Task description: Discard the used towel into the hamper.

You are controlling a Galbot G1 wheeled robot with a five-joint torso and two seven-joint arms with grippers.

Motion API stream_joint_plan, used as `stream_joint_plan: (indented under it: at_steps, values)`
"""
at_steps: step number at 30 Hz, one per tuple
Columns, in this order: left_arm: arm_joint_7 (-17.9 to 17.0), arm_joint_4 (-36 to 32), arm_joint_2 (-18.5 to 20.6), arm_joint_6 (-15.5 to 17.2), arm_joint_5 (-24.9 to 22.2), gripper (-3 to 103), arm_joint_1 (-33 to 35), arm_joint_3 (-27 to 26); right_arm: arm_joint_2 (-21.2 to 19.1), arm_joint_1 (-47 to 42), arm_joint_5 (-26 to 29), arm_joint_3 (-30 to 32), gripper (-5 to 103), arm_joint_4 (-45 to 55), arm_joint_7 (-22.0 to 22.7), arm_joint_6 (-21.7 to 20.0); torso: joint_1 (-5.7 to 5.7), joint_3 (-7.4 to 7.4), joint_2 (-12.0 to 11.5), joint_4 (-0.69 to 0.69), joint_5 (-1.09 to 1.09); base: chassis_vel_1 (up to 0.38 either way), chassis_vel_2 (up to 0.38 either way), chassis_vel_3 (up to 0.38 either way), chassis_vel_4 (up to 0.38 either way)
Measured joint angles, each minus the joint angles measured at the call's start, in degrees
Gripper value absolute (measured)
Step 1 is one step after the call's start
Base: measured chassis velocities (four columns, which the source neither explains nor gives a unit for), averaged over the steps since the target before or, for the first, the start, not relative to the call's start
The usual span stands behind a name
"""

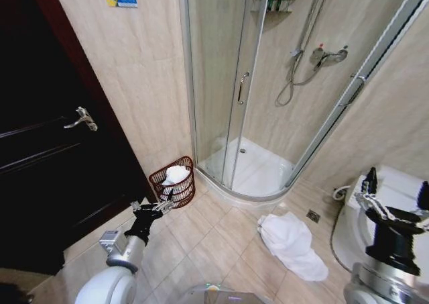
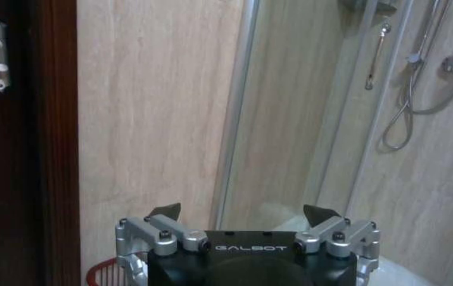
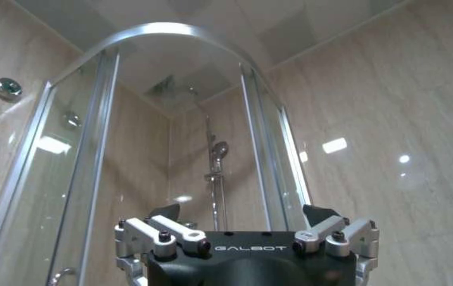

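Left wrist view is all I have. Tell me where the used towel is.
Observer: A white towel lies crumpled on the floor, between the shower base and the toilet.
Operator: Give me the hamper's contents.
Observer: The hamper, standing between door and shower, holds a white cloth.
Operator: Report the right end effector.
Observer: The right end effector is raised over the toilet, open and empty.

The left arm reaches forward and low, its left gripper point(image 1: 159, 206) with jaws spread wide and holding nothing. The right gripper point(image 1: 395, 200) points upward, jaws likewise apart.
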Motion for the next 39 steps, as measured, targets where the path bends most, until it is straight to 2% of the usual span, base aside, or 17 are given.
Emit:
stream_joint_plan:
  at_steps: [7,14,16,19,21,23,24,26,29,39]
  values:
    - [0.0,0.0,0.0,0.0,0.0,100,0.0,0.0,0.1,-0.2,0.1,-0.1,100,-0.4,0.0,0.4,-0.05,-0.02,0.0,-0.03,-0.01,-0.1,-0.213,0.099,0.231]
    - [0.0,0.0,0.0,0.0,0.0,100,0.0,0.0,0.0,0.4,0.5,-0.1,100,-1.3,-1.0,1.2,-0.09,-0.03,0.0,0.01,0.02,-0.17,-0.289,0.186,0.29]
    - [0.0,0.0,0.0,0.0,0.0,100,0.0,0.0,-0.1,0.9,1.4,0.1,100,-2.4,-1.4,1.4,-0.08,-0.03,0.0,-0.03,-0.02,-0.219,-0.219,0.192,0.229]
    - [0.0,0.0,0.0,0.0,0.0,100,0.0,0.0,-0.4,1.1,2.3,0.1,100,-3.8,-1.4,1.3,-0.05,-0.02,0.0,-0.03,0.06,-0.158,-0.137,0.155,0.036]
    - [0.0,0.0,0.0,0.0,0.0,100,0.0,0.0,-0.8,1.1,3.4,-0.2,100,-7.2,-1.9,0.8,-0.03,-0.01,0.0,0.01,-0.04,-0.012,-0.044,0.102,-0.011]
    - [0.0,0.0,0.0,0.0,0.0,100,0.0,0.0,-1.0,0.9,4.0,-0.5,100,-9.0,-2.0,0.4,-0.04,-0.02,0.0,0.05,-0.03,0.006,-0.01,0.051,0.008]
    - [0.0,0.0,0.0,0.0,0.0,100,0.0,0.0,-1.4,0.5,4.8,-0.9,100,-11.4,-2.0,-0.7,-0.06,-0.02,0.0,0.0,0.03,0.072,0.045,-0.066,-0.001]
    - [0.0,0.0,0.0,0.0,0.0,100,0.0,0.0,-2.1,0.1,5.8,-1.5,100,-14.5,-1.8,-2.1,-0.05,-0.02,0.0,-0.03,-0.03,0.051,0.022,-0.078,-0.032]
    - [0.0,0.0,0.0,0.0,0.0,100,0.0,0.0,-3.4,0.3,6.3,-2.2,100,-19.3,-1.7,-3.3,-0.06,-0.02,0.0,-0.03,0.01,0.053,0.033,-0.087,-0.058]
    - [0.0,0.0,0.0,0.0,0.0,100,0.0,0.0,-6.3,3.4,9.0,-4.2,100,-32.6,-2.8,-2.9,-0.06,-0.02,0.0,-0.02,-0.01,0.004,0.005,-0.008,-0.006]
